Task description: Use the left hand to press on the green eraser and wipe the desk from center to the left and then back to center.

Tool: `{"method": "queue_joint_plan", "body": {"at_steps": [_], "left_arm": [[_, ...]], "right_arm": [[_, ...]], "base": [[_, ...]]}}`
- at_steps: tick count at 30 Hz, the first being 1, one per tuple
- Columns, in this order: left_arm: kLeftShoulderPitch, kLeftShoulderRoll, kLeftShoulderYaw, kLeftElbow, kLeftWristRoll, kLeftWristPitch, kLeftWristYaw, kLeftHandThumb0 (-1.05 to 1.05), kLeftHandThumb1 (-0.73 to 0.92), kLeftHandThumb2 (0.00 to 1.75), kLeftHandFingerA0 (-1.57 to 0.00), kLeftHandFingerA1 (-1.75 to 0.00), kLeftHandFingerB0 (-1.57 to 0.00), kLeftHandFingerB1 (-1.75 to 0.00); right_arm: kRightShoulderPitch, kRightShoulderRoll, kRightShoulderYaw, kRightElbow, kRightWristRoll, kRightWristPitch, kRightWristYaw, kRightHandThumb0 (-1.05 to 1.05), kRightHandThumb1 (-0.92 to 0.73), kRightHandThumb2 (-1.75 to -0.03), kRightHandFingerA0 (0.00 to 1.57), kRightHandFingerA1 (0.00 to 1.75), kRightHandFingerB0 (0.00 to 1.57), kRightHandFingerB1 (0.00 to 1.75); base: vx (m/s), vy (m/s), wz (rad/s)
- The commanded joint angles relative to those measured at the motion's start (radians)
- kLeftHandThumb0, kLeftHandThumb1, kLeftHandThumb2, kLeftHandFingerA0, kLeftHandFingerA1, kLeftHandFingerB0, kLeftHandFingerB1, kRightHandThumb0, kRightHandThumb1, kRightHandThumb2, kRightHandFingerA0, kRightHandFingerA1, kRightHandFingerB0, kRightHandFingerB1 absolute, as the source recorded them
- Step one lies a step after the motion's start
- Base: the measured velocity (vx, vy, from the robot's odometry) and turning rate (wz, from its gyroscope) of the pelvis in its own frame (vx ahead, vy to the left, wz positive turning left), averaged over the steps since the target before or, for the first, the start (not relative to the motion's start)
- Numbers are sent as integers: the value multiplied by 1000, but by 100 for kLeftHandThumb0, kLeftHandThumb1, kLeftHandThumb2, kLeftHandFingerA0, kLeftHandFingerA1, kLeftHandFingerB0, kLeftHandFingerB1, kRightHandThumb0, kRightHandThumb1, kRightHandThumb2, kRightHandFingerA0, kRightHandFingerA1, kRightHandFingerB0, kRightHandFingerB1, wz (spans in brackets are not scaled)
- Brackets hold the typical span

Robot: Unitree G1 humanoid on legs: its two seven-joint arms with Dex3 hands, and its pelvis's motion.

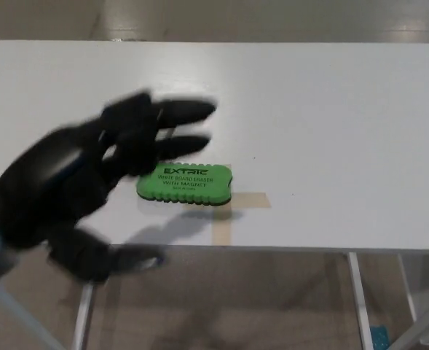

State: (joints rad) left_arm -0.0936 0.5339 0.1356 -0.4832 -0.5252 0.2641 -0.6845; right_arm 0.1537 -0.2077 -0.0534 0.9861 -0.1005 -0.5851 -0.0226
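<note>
The green eraser [186,184] lies flat near the front edge of the white desk [309,109], its black lettering facing up. My left hand [97,168] is blurred with motion at the left of the picture, raised above the desk and left of the eraser. Its fingers [181,113] are spread apart, with nothing held between them. The hand is not touching the eraser. My right hand does not show.
A strip of tan tape [243,200] marks the desk beside and below the eraser. The desk's front edge [287,250] runs just beneath it, with the floor and a white desk leg [360,299] below.
</note>
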Motion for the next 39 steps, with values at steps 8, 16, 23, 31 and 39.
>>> {"method": "queue_joint_plan", "body": {"at_steps": [8, 16, 23, 31, 39], "left_arm": [[689, -39, 245, 74, -150, -88, -301, -43, 39, 76, -43, -51, -34, -47], [569, -128, 71, 700, 355, -336, 178, -40, 52, 56, -59, -41, -53, -37], [401, -107, 27, 995, 406, -157, 411, -37, 52, 56, -66, -44, -49, -36], [248, -75, 106, 1405, 269, -282, 334, -41, 42, 73, -58, -58, -38, -45], [207, -68, 114, 1490, 256, -328, 334, -34, 53, 57, -63, -52, -45, -35]], "right_arm": [[53, 6, -3, 33, 9, 18, 6, -40, -73, -62, 63, 52, 50, 36], [60, 5, -3, 51, 1, -5, -15, -40, -73, -62, 63, 51, 48, 35], [47, 17, -23, 34, 17, -16, -44, -40, -73, -62, 63, 50, 48, 35], [0, 21, -40, 41, 29, -13, -66, -41, -72, -62, 62, 50, 48, 36], [-12, 31, -63, 60, 66, -16, -31, -39, -72, -62, 63, 51, 49, 36]], "base": [[0, 0, 0], [0, 0, 1], [0, 0, 0], [0, 0, 0], [0, 0, 0]]}}
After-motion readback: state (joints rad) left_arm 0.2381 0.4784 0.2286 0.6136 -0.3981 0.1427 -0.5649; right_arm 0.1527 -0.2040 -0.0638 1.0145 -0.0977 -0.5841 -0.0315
